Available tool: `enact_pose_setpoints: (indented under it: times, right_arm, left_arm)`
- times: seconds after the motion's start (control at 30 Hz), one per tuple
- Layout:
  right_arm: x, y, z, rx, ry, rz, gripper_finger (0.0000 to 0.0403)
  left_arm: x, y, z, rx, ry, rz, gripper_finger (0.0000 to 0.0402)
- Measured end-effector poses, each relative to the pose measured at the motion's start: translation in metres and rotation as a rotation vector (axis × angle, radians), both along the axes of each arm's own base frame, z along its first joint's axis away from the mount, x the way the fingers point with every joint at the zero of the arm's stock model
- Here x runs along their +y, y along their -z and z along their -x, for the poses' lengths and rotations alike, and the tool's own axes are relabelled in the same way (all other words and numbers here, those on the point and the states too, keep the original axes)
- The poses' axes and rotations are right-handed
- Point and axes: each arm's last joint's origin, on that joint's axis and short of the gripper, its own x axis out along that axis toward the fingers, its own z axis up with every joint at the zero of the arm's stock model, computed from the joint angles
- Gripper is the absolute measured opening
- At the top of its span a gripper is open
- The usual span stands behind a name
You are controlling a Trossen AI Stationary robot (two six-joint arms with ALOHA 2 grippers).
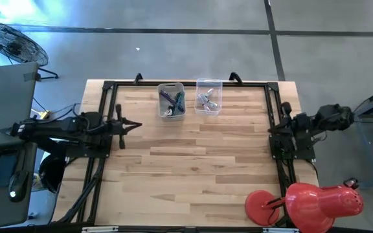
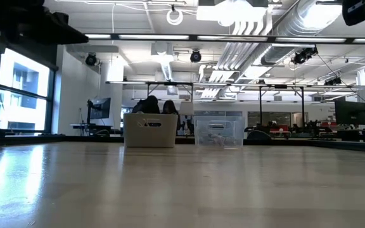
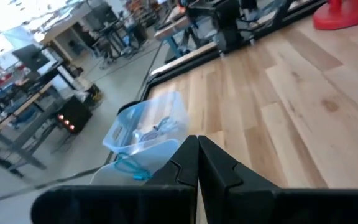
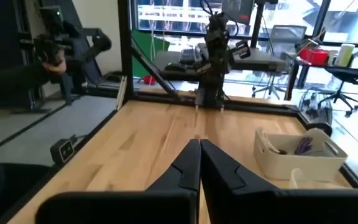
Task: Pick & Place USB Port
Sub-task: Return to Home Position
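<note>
Open lab: exposed ceiling ducts (image 2: 253, 38), workbenches (image 3: 21, 117), monitors (image 2: 350, 113).

Two bins stand on the table (image 1: 193, 168): one white bin (image 1: 161, 103), one transparent bin (image 1: 208, 83). Cables (image 1: 171, 98) lie in both, too tangled to count. Two arms show, left arm (image 1: 70, 129) and right arm (image 1: 309, 123). One red lamp (image 1: 316, 202), one fan (image 1: 13, 42).

Daylight falls on the floor (image 1: 76, 16) at 10 o'clock in the high view and makes a strong glare there. The table (image 1: 193, 168) is evenly lit, with only soft shadows. In the low view the windows (image 2: 18, 88) at 9 o'clock and the lamps (image 2: 233, 16) at 12 o'clock are very bright, and the table mirrors them as a pale shine at 8 o'clock. In the left wrist view the room at 11 o'clock is washed out white. In the right wrist view the panes (image 4: 166, 15) at 12 o'clock burn out.
</note>
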Motion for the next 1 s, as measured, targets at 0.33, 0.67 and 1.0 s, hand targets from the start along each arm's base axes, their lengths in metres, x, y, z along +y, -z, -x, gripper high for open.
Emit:
enact_pose_setpoints:
  times: [0.33, 0.67, 1.0]
  right_arm:
    - [0.015, 0.035, -0.033, -0.034, -0.049, -0.021, 0.0]
    - [0.019, 0.052, -0.046, -0.056, -0.036, 0.0, 0.0]
    - [0.021, 0.058, -0.05, -0.076, -0.028, -0.009, 0.0]
  left_arm:
    - [-0.004, 0.029, -0.011, -0.087, 0.127, -0.015, 0.0]
    - [-0.006, 0.047, -0.014, -0.147, 0.204, 0.006, 0.0]
    - [-0.007, 0.069, -0.015, -0.19, 0.222, 0.019, 0.0]
